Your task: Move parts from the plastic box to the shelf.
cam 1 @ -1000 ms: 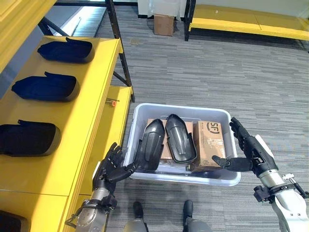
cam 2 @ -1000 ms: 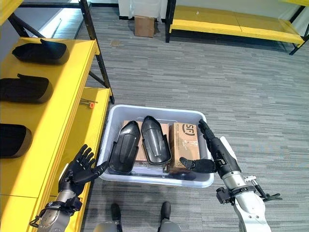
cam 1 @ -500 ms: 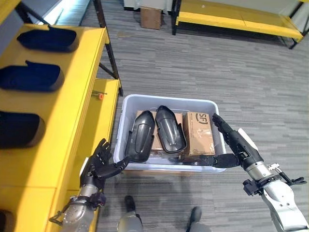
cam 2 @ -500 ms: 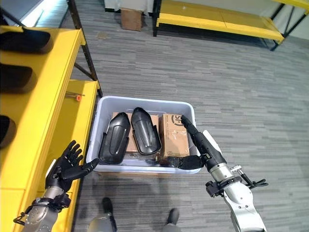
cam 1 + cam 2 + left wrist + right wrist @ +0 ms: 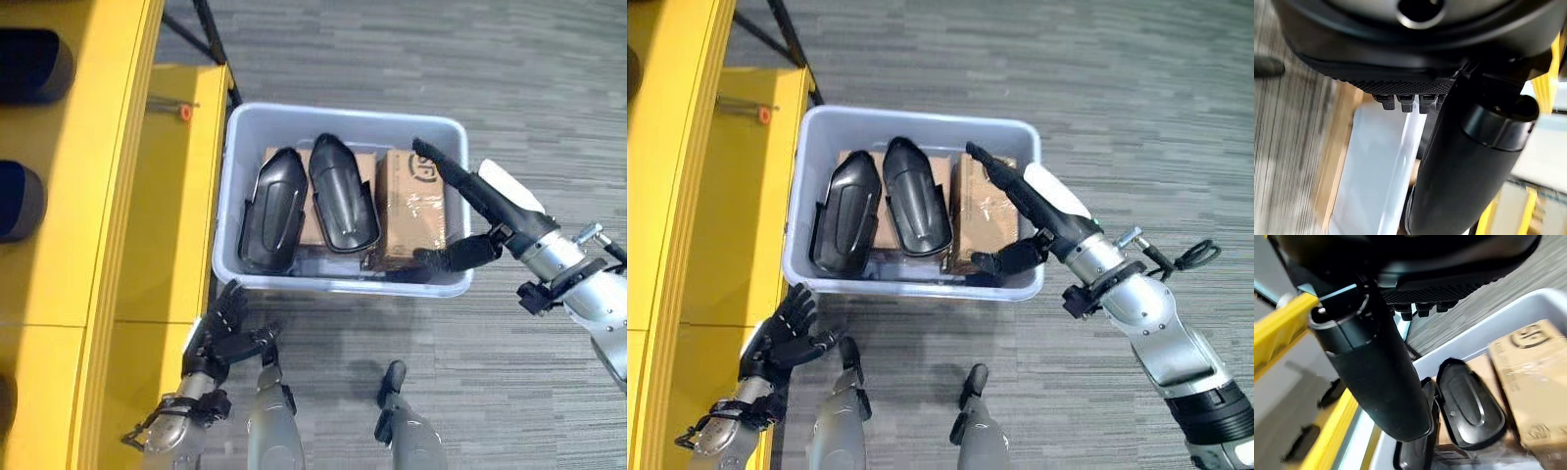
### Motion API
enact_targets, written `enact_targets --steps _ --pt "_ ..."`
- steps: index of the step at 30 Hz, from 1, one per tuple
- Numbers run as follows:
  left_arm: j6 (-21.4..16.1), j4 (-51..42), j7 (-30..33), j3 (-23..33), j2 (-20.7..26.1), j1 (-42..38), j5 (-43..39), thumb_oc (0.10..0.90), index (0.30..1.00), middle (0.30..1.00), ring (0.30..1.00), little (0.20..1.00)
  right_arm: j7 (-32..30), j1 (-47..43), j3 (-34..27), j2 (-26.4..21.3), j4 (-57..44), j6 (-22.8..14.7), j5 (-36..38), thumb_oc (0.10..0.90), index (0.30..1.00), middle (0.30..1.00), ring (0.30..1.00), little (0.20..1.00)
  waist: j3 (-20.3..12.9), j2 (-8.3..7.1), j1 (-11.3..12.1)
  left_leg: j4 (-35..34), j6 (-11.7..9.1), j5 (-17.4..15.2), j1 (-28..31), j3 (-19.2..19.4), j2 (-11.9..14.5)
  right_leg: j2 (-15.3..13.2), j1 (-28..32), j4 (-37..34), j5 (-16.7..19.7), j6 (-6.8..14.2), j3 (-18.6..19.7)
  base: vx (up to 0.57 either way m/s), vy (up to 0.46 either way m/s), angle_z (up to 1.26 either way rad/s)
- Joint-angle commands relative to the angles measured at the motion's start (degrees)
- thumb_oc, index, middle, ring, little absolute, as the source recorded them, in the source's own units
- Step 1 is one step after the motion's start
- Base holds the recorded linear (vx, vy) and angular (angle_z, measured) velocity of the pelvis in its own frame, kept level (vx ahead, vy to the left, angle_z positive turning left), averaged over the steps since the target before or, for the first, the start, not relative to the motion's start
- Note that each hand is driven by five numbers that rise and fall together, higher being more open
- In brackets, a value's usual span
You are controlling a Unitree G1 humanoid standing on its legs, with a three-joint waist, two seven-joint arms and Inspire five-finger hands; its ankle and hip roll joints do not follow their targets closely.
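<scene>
A grey plastic box (image 5: 333, 116) sits on cardboard beside the yellow shelf (image 5: 98, 196). Two black shell-shaped parts lie side by side in it, one on the left (image 5: 269, 208) and one on the right (image 5: 341, 194), with a cardboard box (image 5: 411, 201) next to them. My right hand (image 5: 485, 206) is open above the cardboard box, fingers straight and thumb over the near rim, holding nothing. The parts (image 5: 1469, 406) show past its thumb in the right wrist view. My left hand (image 5: 227, 333) is open with fingers spread, just in front of the box's near left corner.
Black parts (image 5: 15, 201) lie on the shelf's upper level at the left. A small orange-tipped item (image 5: 185, 113) lies on the lower yellow board (image 5: 167, 245) by the box. Grey carpet surrounds the box on the right and far sides.
The camera has tipped down over the box. My right hand has reached in over the cardboard box. My left hand has dropped from the box's left corner to just in front of it.
</scene>
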Motion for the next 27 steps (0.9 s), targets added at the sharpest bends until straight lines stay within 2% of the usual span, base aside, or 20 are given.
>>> enact_targets --steps 1,9,13,20,24,27 --pt "-5.48 -5.80 0.56 0.68 3.46 -0.79 -0.89 0.900 1.000 1.000 1.000 1.000 -5.90 -8.70 -1.50 -2.01 -2.73 -4.74 -3.12 0.900 1.000 1.000 1.000 1.000 -1.74 -2.66 0.62 5.01 -3.15 -6.03 0.67 -0.78 3.62 -2.47 -1.96 6.20 -5.06 -0.15 -0.96 -0.03 -0.047 0.04" --pt "-6.06 -5.99 2.52 0.45 3.60 -1.79 -0.75 0.900 1.000 1.000 1.000 1.000 -7.02 -12.84 1.83 -3.65 -3.45 -4.49 -8.34 0.900 1.000 1.000 1.000 1.000 0.53 -3.21 1.56 6.01 -3.06 -6.16 -1.77 -1.50 3.59 -2.44 -4.32 7.57 -4.76 -0.26 -1.17 -0.02 -0.017 0.01" --pt "-6.56 -6.45 3.51 -0.12 3.92 -2.99 -0.77 0.900 1.000 1.000 1.000 1.000 -8.01 -14.76 3.99 -1.52 -2.74 -4.08 -12.09 0.900 1.000 1.000 1.000 1.000 2.02 -3.35 2.04 6.40 -2.81 -6.30 -2.75 -2.21 3.13 -2.50 -4.81 7.82 -4.43 -0.31 -1.16 -0.02 0.012 0.04" --pt "-6.79 -6.63 4.34 -0.42 4.01 -3.79 -0.26 0.900 1.000 1.000 1.000 1.000 -8.39 -14.25 4.08 1.01 -2.08 -3.45 -13.45 0.900 1.000 1.000 1.000 1.000 3.19 -3.36 2.27 6.75 -2.53 -6.63 -3.32 -2.68 2.72 -2.58 -4.64 7.51 -4.03 -0.32 -1.42 -0.02 0.015 0.06" --pt "-6.80 -6.60 4.66 -1.05 4.02 -4.53 0.21 0.900 1.000 1.000 1.000 1.000 -9.19 -14.42 4.89 4.64 -1.38 -3.37 -15.09 0.900 1.000 1.000 1.000 1.000 3.91 -3.49 2.68 7.62 -2.19 -7.22 -3.67 -2.75 2.56 -2.70 -4.45 7.22 -3.72 -0.29 -1.23 -0.01 0.016 0.00" --pt "-6.80 -6.42 4.70 -1.39 4.06 -4.99 0.11 0.900 1.000 1.000 1.000 1.000 -8.98 -14.38 5.37 5.59 -1.22 -3.17 -15.50 0.900 1.000 1.000 1.000 1.000 3.91 -3.51 2.62 7.82 -2.13 -7.40 -3.75 -2.78 2.38 -2.89 -4.40 7.28 -3.77 -0.34 -1.27 0.00 0.010 0.00"
